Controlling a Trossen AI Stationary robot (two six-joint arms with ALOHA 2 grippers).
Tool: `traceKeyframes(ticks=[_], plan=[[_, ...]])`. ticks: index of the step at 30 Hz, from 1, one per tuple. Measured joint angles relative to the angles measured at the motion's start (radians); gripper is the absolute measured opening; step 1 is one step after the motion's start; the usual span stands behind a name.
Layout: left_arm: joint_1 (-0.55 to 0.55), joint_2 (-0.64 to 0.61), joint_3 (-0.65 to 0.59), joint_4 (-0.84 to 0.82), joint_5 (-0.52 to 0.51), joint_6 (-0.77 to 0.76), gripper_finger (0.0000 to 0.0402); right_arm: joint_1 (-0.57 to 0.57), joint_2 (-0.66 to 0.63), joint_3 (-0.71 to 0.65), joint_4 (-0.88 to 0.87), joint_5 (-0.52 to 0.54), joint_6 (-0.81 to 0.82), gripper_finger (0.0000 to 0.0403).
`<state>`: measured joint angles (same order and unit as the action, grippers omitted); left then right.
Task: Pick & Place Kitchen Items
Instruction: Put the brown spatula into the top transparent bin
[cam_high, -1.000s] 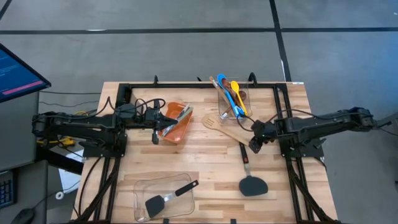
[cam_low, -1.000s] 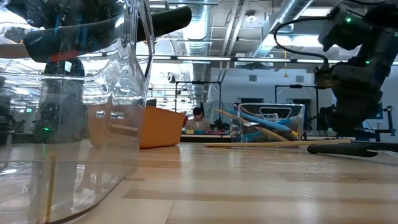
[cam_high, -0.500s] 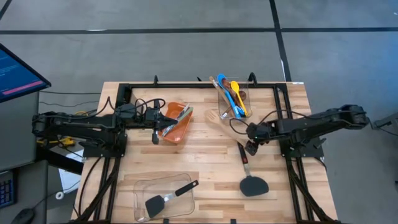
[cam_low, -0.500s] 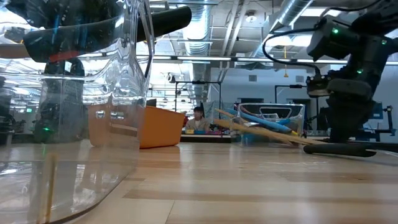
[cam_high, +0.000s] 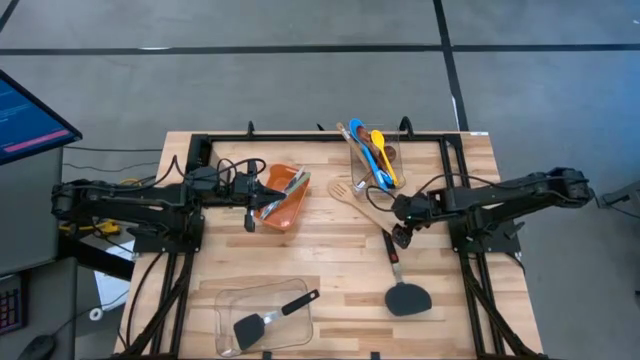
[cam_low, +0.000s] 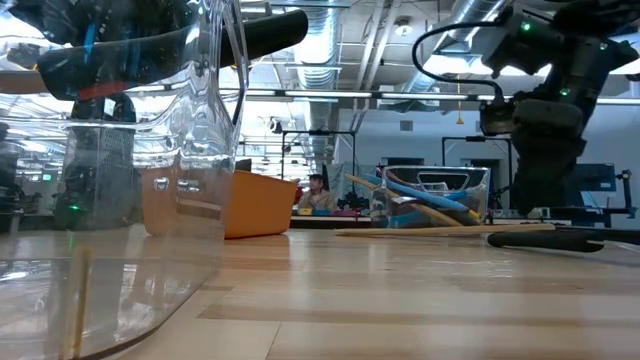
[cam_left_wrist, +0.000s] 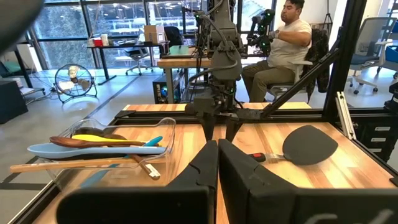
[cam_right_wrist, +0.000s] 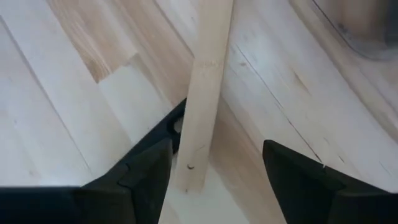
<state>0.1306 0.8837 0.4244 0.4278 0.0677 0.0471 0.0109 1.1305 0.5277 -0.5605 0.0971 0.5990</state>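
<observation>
The right gripper (cam_right_wrist: 211, 168) hangs with fingers spread wide astride the handle end of the slotted wooden turner (cam_right_wrist: 205, 93), which lies flat on the table (cam_right_wrist: 74, 124) directly beneath and, light, stiff and smooth, looks best pinched across that narrow handle.

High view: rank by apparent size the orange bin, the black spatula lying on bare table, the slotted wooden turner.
1. orange bin
2. black spatula and slotted wooden turner: similar length, too close to rank; the right gripper covers the turner's handle end.
</observation>
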Motion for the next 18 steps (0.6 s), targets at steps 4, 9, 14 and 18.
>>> traceKeyframes(ticks=[4,9,14,18], plan=[[0.0,0.0,0.0,0.0,0.0,0.0,0.0001,0.0,0.008,0.003,-0.015,-0.019,0.0,0.0243],[0.0,0.0,0.0,0.0,0.0,0.0,0.0001,0.013,0.052,0.003,0.004,-0.052,0.0,0.0243],[0.0,0.0,0.0,0.0,0.0,0.0,0.0001,0.031,0.096,0.003,0.018,-0.053,-0.004,0.0244],[0.0,0.0,0.0,0.0,0.0,0.0,0.0001,0.035,0.139,0.003,0.019,-0.053,-0.005,0.0244]])
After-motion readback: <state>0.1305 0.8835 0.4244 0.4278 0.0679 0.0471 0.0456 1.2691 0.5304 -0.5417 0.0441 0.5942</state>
